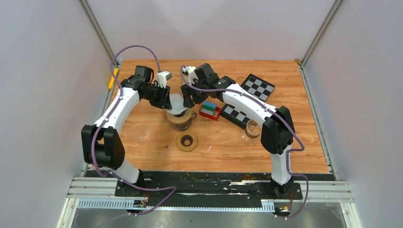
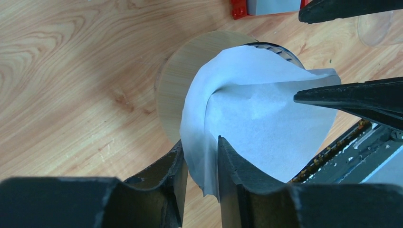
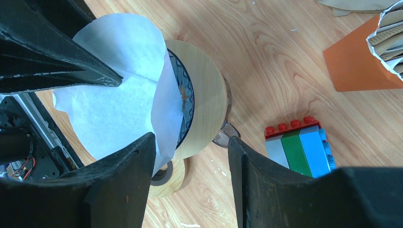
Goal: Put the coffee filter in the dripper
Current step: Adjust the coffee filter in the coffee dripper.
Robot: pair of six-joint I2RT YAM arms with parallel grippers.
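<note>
The left pincer grasps the coffee filter rim, the right pincer partly open against it; opposing pulls could tear the paper or tip the dripper.

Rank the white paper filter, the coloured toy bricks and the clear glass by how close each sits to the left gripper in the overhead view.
1. paper filter: right at the left gripper, its edge between the fingers.
2. toy bricks: farther to the right, mid-table.
3. glass: farthest, on the right beside the right arm.
</note>
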